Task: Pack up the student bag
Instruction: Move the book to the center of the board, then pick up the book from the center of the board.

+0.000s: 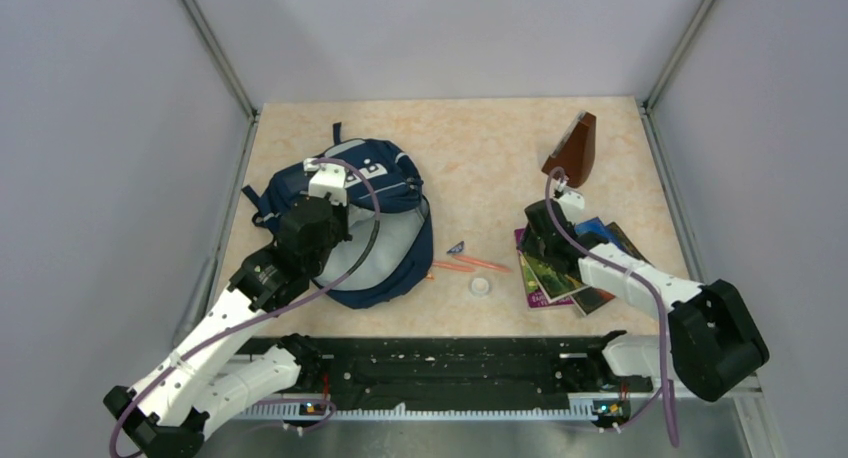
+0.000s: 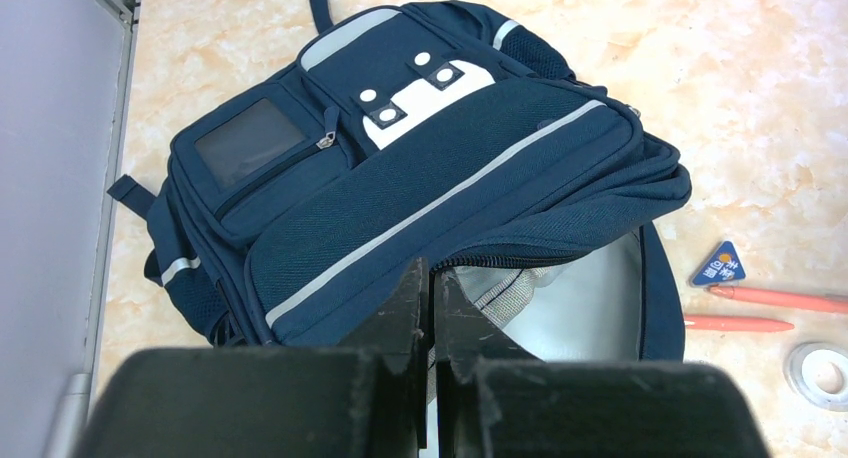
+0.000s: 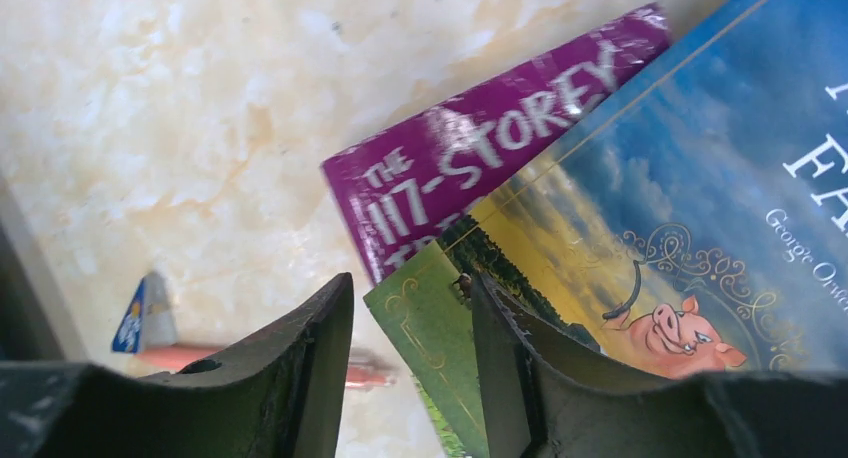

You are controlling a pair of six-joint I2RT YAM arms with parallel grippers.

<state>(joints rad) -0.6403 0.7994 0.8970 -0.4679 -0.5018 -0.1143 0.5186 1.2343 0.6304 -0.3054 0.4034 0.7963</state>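
We see the student bag [image 2: 470, 178] lying on the left half of a pale marbled table [image 1: 480, 158], front panel up, its mouth gaping to show grey lining. The left gripper [image 2: 430, 273] sits at that mouth with its fingers pressed together; we cannot tell whether they pinch fabric. On the right, the right gripper [image 3: 412, 288] stands partly open, its fingers straddling the corner of a green-and-yellow book [image 3: 440, 358] that lies on a purple book [image 3: 480, 168]. Two orange pens [image 2: 770, 298] lie between bag and books.

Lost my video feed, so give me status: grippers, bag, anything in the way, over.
Left gripper shut on student bag flap, mouth held open. Right gripper open, straddling top book corner. Orange pens and tape roll lie between bag and books.
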